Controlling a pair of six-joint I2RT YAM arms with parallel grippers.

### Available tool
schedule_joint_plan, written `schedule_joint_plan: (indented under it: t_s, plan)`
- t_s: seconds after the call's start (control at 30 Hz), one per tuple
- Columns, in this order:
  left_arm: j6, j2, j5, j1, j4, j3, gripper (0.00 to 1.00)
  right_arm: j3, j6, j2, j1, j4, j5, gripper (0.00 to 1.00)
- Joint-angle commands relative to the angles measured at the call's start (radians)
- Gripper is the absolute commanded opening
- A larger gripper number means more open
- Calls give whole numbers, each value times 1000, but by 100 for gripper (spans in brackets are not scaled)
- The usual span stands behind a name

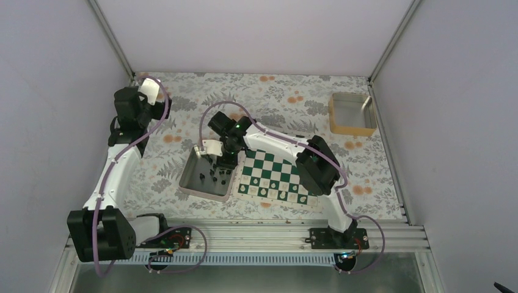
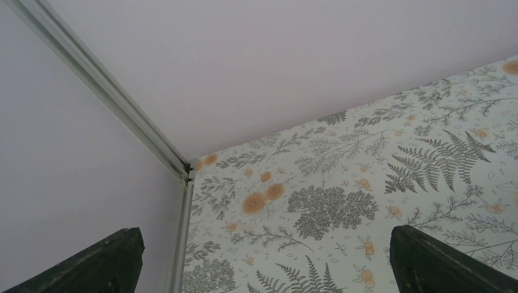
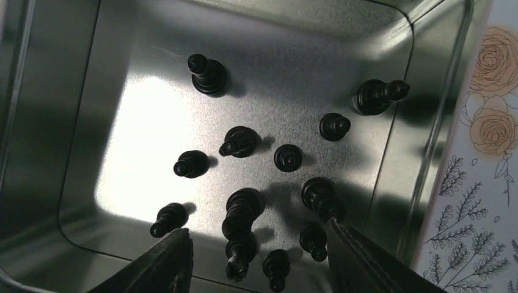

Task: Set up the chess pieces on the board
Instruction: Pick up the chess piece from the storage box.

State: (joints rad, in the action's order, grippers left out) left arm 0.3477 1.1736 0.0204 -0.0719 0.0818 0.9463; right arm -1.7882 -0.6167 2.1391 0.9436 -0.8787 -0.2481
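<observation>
The right gripper (image 3: 259,243) hangs half open and empty over the metal tray (image 3: 317,36), which holds the black chess pieces (image 3: 238,141) (about a dozen). The board (image 1: 278,177) lies just beside the tray. The left gripper (image 2: 264,244), spread wide and also empty, is well apart from both.

Pale lilac walls (image 1: 244,30) enclose the flower-patterned tablecloth (image 1: 287,101) on three sides; metal posts (image 1: 112,36) rise from its far corners, a metal rail (image 1: 256,235) lines its near edge.
</observation>
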Motion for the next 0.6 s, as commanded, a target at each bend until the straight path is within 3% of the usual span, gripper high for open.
schedule_joint_plan:
  t_s: [0.0, 0.57]
  plan:
    - [-10, -18, 25, -7, -33, -15, 100, -2, -15, 26, 13, -15, 3, 56]
    - [-7, -12, 38, -8, -33, -23, 100, -37, -19, 71, 18, -21, -21, 38]
